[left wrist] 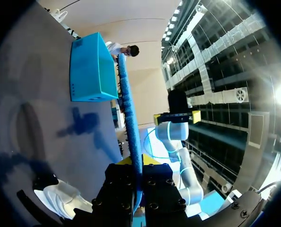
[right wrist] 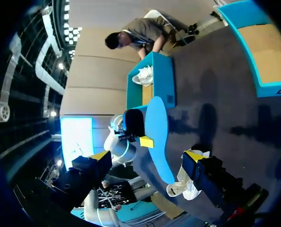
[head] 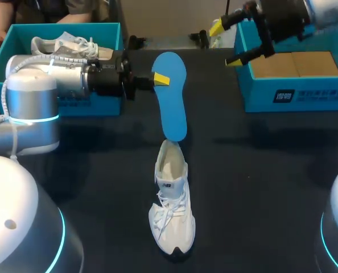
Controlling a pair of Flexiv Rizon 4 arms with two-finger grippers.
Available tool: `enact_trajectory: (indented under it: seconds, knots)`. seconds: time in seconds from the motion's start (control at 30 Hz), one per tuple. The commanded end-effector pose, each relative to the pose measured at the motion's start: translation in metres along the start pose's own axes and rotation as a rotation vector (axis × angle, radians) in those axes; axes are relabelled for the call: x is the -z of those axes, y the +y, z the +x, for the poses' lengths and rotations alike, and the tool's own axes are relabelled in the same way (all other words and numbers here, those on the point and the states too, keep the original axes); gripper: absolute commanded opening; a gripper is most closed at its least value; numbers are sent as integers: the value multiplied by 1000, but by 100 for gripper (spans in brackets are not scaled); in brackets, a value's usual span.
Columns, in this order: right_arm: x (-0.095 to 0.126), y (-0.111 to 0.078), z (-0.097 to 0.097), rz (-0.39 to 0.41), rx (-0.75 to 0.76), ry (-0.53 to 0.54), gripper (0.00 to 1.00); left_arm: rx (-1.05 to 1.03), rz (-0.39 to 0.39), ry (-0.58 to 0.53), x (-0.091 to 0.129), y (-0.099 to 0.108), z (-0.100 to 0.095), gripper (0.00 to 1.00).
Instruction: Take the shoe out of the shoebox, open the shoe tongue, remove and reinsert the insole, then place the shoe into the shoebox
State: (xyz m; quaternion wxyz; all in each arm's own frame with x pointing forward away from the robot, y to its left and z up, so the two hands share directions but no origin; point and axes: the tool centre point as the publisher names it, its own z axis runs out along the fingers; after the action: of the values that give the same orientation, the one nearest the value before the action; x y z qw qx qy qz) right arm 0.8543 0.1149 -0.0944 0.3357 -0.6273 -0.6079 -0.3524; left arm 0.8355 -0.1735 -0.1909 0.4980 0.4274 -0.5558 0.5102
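Note:
A blue insole (head: 172, 99) hangs in the air, its lower end just over the heel opening of the white shoe (head: 172, 210) that lies on the dark table. My left gripper (head: 160, 79) is shut on the insole's upper edge. In the left wrist view the insole (left wrist: 131, 123) runs edge-on out from between the left gripper (left wrist: 138, 163), with the shoe (left wrist: 60, 198) beneath. My right gripper (head: 226, 44) stands open up at the back right, beside the right box. From the right wrist the insole (right wrist: 159, 135) and the shoe (right wrist: 185, 187) lie ahead of the right gripper (right wrist: 146, 156).
A teal shoebox (head: 61, 26) at the back left holds a second white shoe (head: 66, 44). Another teal box (head: 305, 94) at the back right shows only its cardboard floor. Dark bare tabletop (head: 260, 187) lies on both sides of the shoe.

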Motion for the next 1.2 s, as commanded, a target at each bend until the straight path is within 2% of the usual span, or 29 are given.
enact_trajectory:
  seconds: [0.03,0.23,0.37,0.7,0.83,1.2]
  knots:
    - [0,3,19,5,-19,-412,100,-1,4,0,0,1,0,0]
    - [-1,1,33,3,-26,-575,100,-1,4,0,0,1,0,0]
    - [-3,-4,40,0,-21,-639,100,-1,4,0,0,1,0,0]
    - [-26,-12,51,35,-61,-809,100,-1,4,0,0,1,0,0]
    - [-35,-16,57,17,-65,-826,100,-1,4,0,0,1,0,0]
    - [-68,-23,59,31,-95,-882,100,-1,4,0,0,1,0,0]
